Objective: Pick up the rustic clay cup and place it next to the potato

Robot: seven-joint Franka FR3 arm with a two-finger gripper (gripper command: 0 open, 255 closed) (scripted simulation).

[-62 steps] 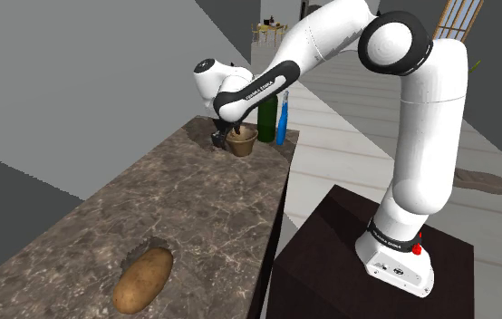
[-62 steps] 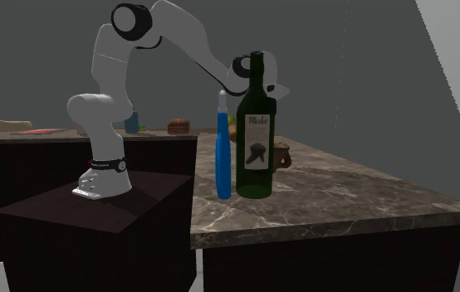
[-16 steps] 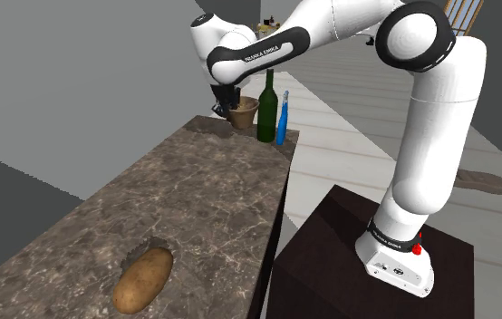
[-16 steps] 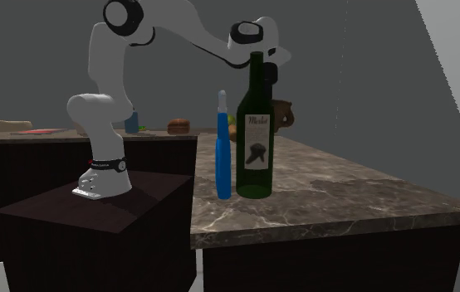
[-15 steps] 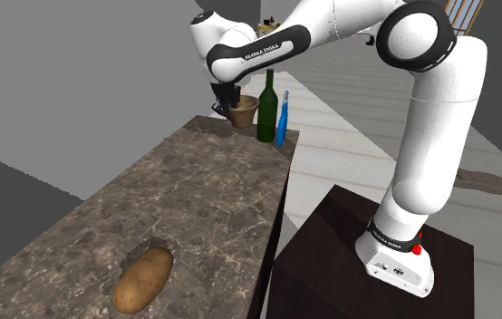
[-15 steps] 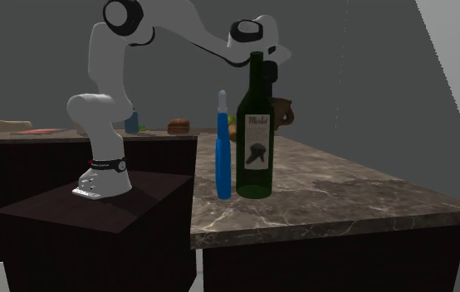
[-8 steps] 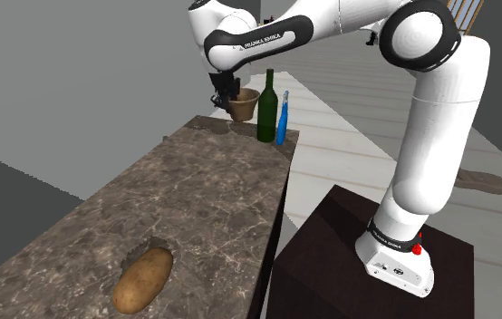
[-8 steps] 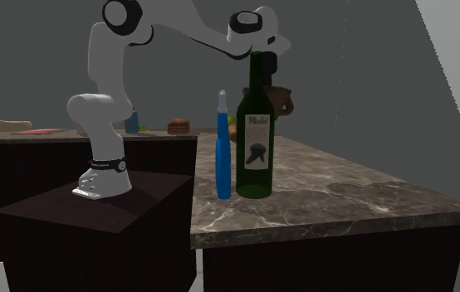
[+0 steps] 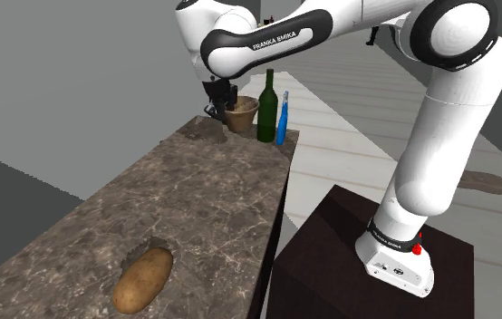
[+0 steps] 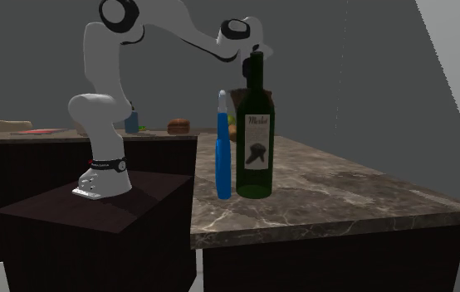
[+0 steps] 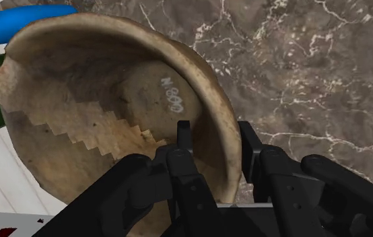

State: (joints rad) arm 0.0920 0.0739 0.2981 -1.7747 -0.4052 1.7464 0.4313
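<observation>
The brown clay cup (image 9: 241, 115) hangs above the far end of the marble counter (image 9: 195, 208), next to the green wine bottle (image 9: 266, 107). My gripper (image 9: 218, 101) is shut on its rim. In the wrist view one finger (image 11: 182, 148) is inside the cup (image 11: 111, 87) and the other finger sits outside the wall, with the cup tilted sideways. The potato (image 9: 143, 279) lies at the counter's near end, far from the cup. In the second exterior view the wine bottle (image 10: 255, 133) covers most of the cup.
A slim blue bottle (image 9: 282, 118) stands just beside the wine bottle at the counter's far corner. The long stretch of marble between the bottles and the potato is bare. The dark stand (image 9: 367, 263) sits at the lower right, off the counter's edge.
The arm has swung toward the shoulder view's left, and the held cup has shifted a little left and lower; in the second exterior view it has slid behind the wine bottle.
</observation>
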